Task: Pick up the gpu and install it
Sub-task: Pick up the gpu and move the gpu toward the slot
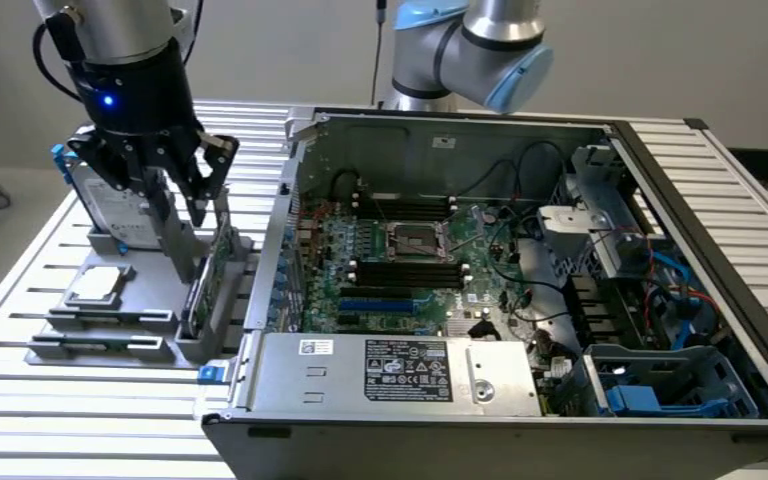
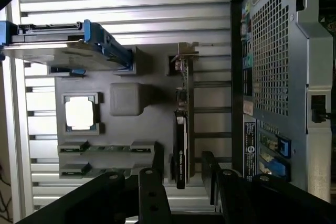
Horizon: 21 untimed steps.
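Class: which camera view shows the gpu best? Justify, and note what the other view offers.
The wrist view: the gpu runs edge-on, nearly its whole length clear, standing in the grey holder. The exterior view shows the gpu from the side, partly overlapped by the gripper.

1. You see the gpu (image 1: 208, 288), a slim rectangular card with a green circuit board on one face and a black rounded shroud on the other.
2. It stands upright on its long edge, slotted in the grey holder (image 1: 211, 346), just beside the open computer case (image 1: 398, 372), not yet installed.
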Tool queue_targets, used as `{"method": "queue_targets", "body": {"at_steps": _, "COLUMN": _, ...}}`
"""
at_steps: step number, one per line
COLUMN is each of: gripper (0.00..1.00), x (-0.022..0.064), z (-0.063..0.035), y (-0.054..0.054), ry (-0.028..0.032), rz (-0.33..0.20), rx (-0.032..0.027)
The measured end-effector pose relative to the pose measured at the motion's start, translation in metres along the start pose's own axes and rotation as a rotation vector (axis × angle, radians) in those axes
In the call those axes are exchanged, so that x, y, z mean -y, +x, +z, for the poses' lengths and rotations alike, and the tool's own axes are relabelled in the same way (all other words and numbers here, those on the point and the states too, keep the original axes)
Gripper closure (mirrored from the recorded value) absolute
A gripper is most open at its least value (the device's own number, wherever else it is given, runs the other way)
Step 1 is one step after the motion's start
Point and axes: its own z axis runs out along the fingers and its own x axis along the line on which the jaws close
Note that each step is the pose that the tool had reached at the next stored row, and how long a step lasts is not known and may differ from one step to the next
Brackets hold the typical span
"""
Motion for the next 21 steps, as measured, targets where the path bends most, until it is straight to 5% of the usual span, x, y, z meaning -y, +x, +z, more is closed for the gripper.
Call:
{"method": "queue_targets", "body": {"at_steps": 10, "gripper": 0.58, "x": 0.0025, "z": 0.0181, "y": -0.001, "ry": 0.0033, "rz": -0.078, "rx": -0.0044}}
{"method": "queue_targets", "body": {"at_steps": 21, "gripper": 0.58, "x": 0.0031, "z": 0.038, "y": -0.002, "ry": 0.0033, "rz": -0.078, "rx": -0.0023}}
